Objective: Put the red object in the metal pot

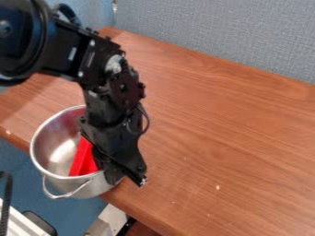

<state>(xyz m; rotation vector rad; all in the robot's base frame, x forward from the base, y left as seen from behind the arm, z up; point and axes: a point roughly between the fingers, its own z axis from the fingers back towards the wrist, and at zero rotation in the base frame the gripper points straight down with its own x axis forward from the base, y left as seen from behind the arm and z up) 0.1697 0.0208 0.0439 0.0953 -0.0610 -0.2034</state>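
Note:
The metal pot (50, 147) stands at the near left edge of the wooden table, shiny, with a loop handle toward the front. The red object (84, 162) lies inside it, leaning against the right part of the wall. My black arm reaches down from the upper left, and my gripper (128, 177) points down at the pot's right rim, just beside the red object. Its jaws are shut, and I see nothing between them. The arm hides the pot's right side and part of the red object.
The brown wooden table (222, 120) stretches to the right and back, bounded by a grey-blue wall behind. Its front edge runs diagonally just below the pot, with a drop to the floor beyond.

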